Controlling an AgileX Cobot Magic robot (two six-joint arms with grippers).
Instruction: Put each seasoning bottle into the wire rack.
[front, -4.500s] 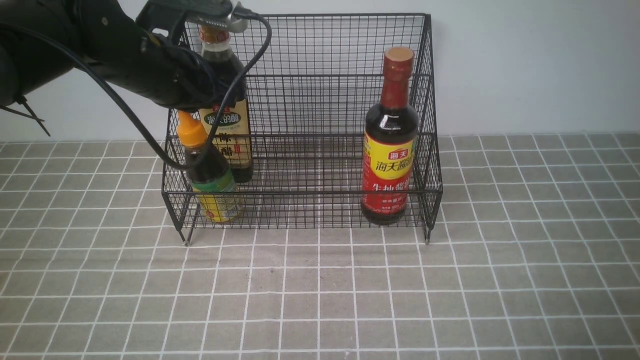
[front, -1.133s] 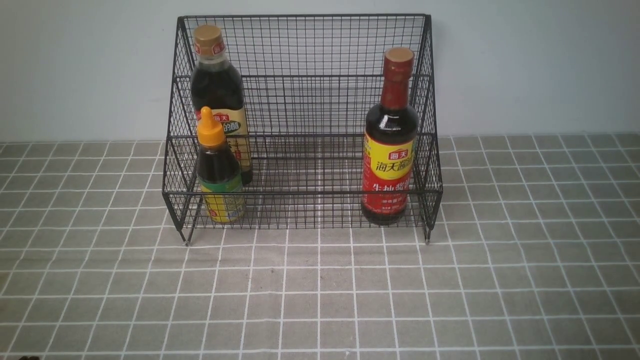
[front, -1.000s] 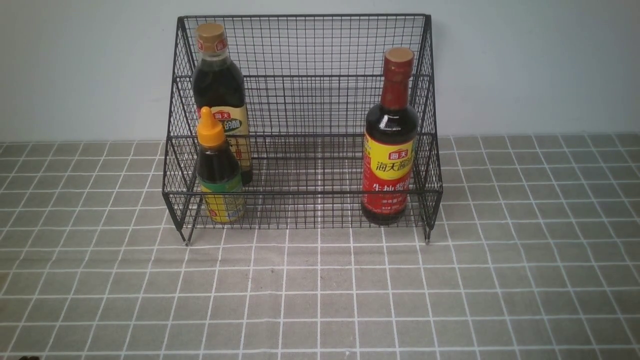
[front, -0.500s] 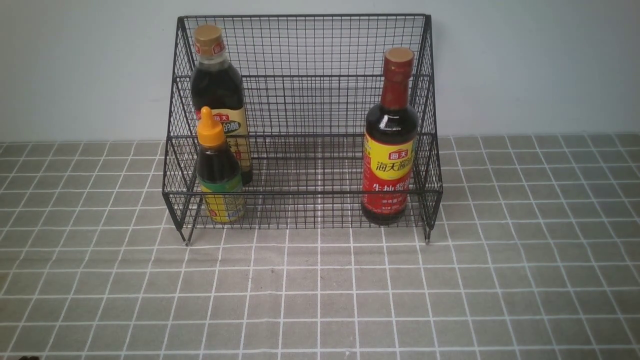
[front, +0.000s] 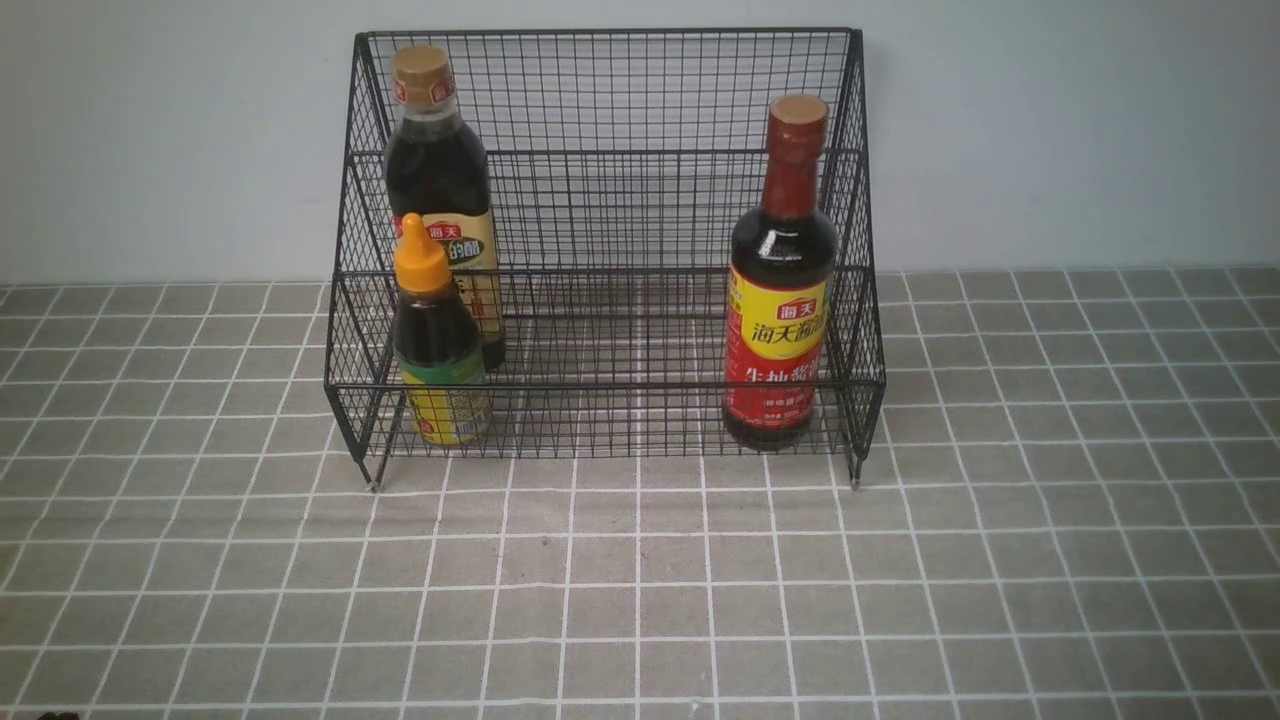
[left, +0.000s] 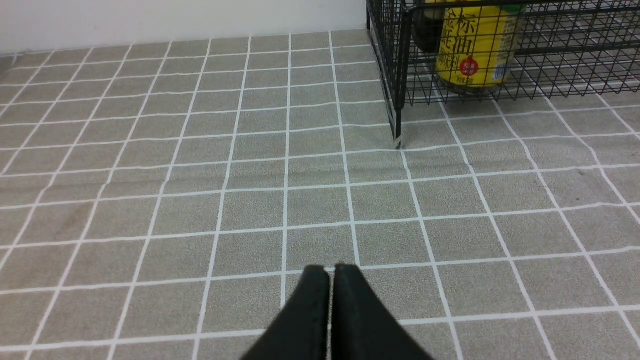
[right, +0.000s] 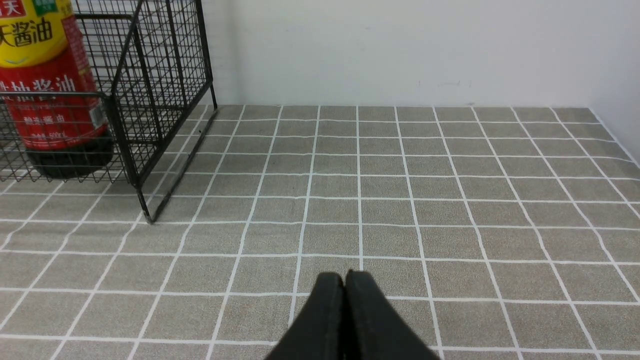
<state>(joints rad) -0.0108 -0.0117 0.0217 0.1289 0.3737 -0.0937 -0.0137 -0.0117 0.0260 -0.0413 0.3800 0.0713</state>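
With the left arm gone from the wire rack (front: 610, 250), all three bottles stand inside, and the left tool (left: 330, 272) and right tool (right: 345, 277) sit closed, empty: task looks done.

Neither arm shows in the front view. The left gripper (left: 330, 272) appears only in its own wrist view: its two black fingers (left: 305, 320) press flat against each other, jaws closed with nothing between them, tips poised over the surface. The right gripper (right: 345, 277) appears likewise in its own wrist view, its black fingers (right: 372, 322) meeting along a thin seam, jaws closed and empty, also above the surface.
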